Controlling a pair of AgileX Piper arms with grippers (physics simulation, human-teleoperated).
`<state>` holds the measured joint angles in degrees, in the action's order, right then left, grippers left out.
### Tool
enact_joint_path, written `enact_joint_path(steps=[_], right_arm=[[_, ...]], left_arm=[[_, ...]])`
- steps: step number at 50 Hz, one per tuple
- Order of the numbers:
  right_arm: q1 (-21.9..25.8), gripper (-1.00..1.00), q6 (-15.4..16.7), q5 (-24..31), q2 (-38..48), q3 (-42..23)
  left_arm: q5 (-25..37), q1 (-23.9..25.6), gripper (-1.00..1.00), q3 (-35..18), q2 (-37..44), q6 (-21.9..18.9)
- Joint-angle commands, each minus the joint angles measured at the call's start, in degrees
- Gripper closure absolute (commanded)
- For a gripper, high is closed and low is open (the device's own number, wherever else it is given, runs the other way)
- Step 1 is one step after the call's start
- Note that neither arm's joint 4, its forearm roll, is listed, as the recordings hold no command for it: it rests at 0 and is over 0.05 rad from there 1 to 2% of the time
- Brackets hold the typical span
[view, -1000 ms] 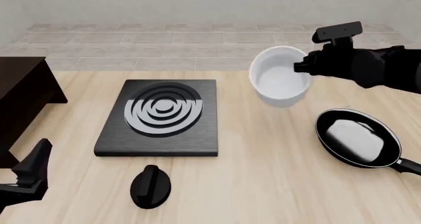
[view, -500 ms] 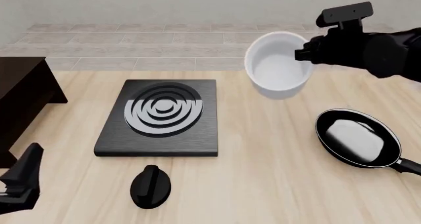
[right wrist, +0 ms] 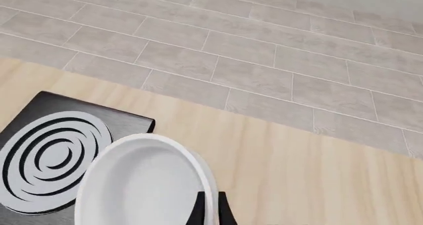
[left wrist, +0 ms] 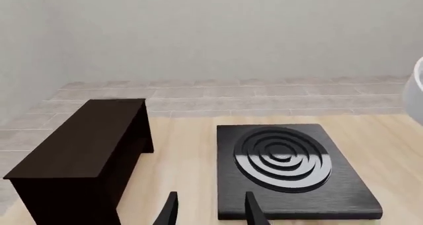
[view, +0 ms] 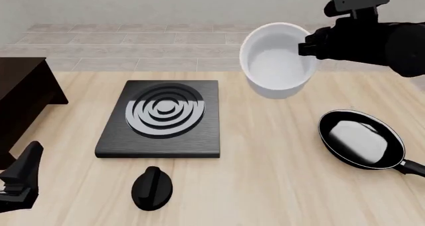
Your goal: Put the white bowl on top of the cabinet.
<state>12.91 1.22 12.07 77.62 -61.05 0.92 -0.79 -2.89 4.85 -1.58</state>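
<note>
Since a second ago my right gripper (view: 307, 48) has carried the white bowl (view: 275, 65) higher and a little leftward, so it now hangs in the air over the far right part of the table (view: 265, 151), tipped so its opening faces the front camera. My right fingers are pinched on the bowl's rim; in the right wrist view the rim (right wrist: 206, 185) runs between the two dark fingertips (right wrist: 196, 212). The cabinet (view: 23, 94) stands at the far left edge of the table, well apart from the bowl, its flat top bare. Between them lies the black stove plate (view: 162, 119) with grey rings, a black knob (view: 152, 187) near the front edge, and a black frying pan (view: 361, 139) at the right edge. My left gripper (left wrist: 208, 210) sits low at the front left corner, its fingers spread and holding nothing. No writing or labels show on anything.
</note>
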Motion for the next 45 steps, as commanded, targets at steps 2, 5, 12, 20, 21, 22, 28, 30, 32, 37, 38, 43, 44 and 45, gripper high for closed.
enact_joint_path(steps=[2, 5, 12, 20, 21, 22, 28, 30, 32, 37, 38, 43, 44, 45], right_arm=[[2.8, 1.0, -0.7, 1.1, -3.5, 0.0], [3.5, 1.0, -0.5, 1.6, -3.9, -0.3], [4.7, 1.0, -0.9, 2.5, -4.7, -0.9], [6.1, 1.0, -1.5, 2.9, -5.5, -1.3], [6.2, 1.0, -1.5, 2.9, -5.5, -1.3], [6.5, 1.0, -1.6, 3.1, -5.5, -1.4], [7.7, 1.0, -1.5, 3.1, -5.4, -1.4], [8.2, 1.0, -1.8, 2.8, -5.3, -1.0], [8.4, 1.0, -1.5, 2.7, -5.2, -0.9], [9.6, 1.0, -1.7, 2.7, -5.0, -0.9], [9.7, 1.0, -1.8, 2.8, -5.0, -1.0], [10.7, 1.0, -1.7, 3.1, -5.1, -1.2], [10.9, 1.0, -1.6, 3.1, -5.1, -1.2], [11.1, 1.0, -1.9, 3.1, -5.0, -1.3]], left_arm=[[1.4, 2.5, -1.0, -6.4, 6.0, -1.9], [-0.6, 2.8, -1.0, -8.0, 12.6, -4.4], [-0.1, 1.9, -1.0, -13.2, 20.1, -5.3], [2.6, 3.4, -1.0, -18.9, 26.1, -2.7], [2.8, 3.9, -1.0, -19.4, 27.0, -2.4], [3.3, 3.8, -1.0, -20.6, 27.2, -2.7], [5.4, 6.4, -1.0, -25.8, 31.1, 2.1], [6.1, 7.5, -1.0, -27.3, 31.7, 2.3], [6.3, 7.7, -1.0, -27.8, 32.3, 2.0], [7.6, 9.0, -1.0, -31.2, 35.0, 1.8], [7.8, 8.9, -1.0, -31.8, 35.6, 1.4], [9.2, 9.9, -1.0, -34.3, 36.7, 1.2], [9.4, 10.2, -1.0, -34.5, 37.1, 1.2], [9.6, 10.6, -1.0, -34.8, 37.2, 1.4]])
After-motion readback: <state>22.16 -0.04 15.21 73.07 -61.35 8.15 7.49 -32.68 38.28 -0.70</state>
